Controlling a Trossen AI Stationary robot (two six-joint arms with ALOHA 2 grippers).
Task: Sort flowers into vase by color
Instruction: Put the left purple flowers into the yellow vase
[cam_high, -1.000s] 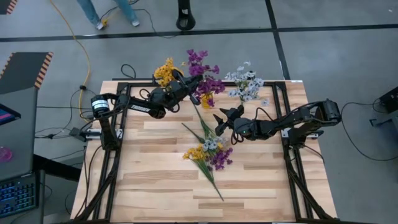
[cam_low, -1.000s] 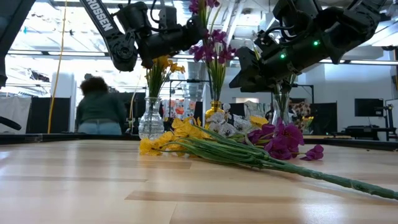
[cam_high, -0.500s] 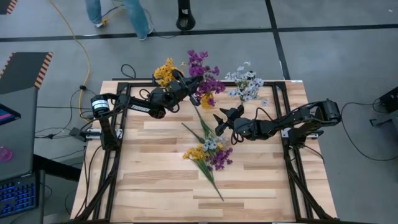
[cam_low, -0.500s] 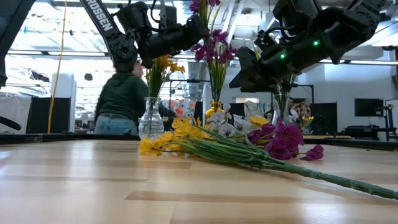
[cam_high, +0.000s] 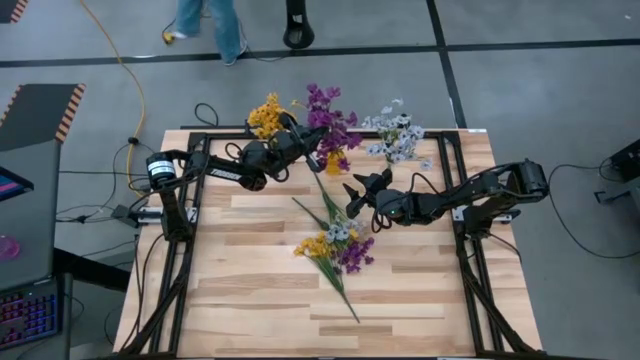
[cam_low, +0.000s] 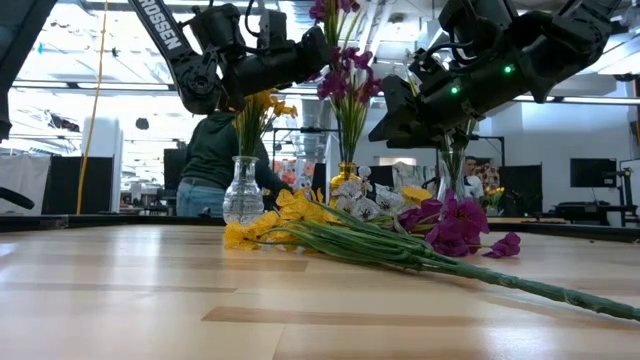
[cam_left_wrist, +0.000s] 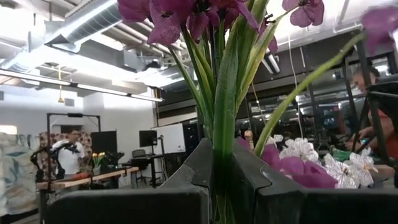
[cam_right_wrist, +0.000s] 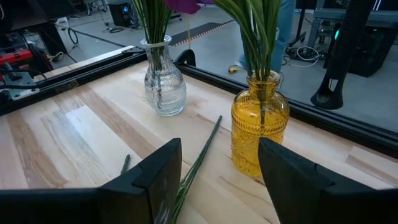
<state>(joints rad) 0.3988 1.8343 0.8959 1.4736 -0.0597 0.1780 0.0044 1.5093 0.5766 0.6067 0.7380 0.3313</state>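
My left gripper (cam_high: 314, 137) is raised at the far side of the table, shut on a purple sprig (cam_high: 330, 110) above the amber vase (cam_high: 333, 160), which holds more purple stems. A clear vase (cam_low: 243, 190) holds yellow sprigs (cam_high: 265, 113). A third vase farther right holds whitish sprigs (cam_high: 395, 135). A loose bunch of yellow, whitish and purple sprigs (cam_high: 335, 245) lies flat at mid-table. My right gripper (cam_high: 356, 190) hovers open above the table between that bunch and the vases, touching nothing. My left gripper pinches the purple sprig's green stem (cam_left_wrist: 224, 155) between its two fingers, well below the blossoms (cam_left_wrist: 186, 12). The fingers (cam_low: 305, 52) come roughly level from the table's left, across the stem. The sprig stands upright and lifted; its lower stem drops toward the amber vase's mouth (cam_low: 346, 168).
A long green stem (cam_right_wrist: 200, 158) lies on the wood in front of the amber vase (cam_right_wrist: 260, 124) and clear vase (cam_right_wrist: 163, 84). A black frame rail (cam_high: 300, 130) borders the far edge. Bare wood (cam_high: 250, 300) lies near. A person (cam_high: 210, 15) walks beyond the table.
My left gripper has shifted slightly toward the table's right, carrying the purple sprig with it, so the blossoms now stand more directly over the amber vase. The person beyond the table has walked rightward.
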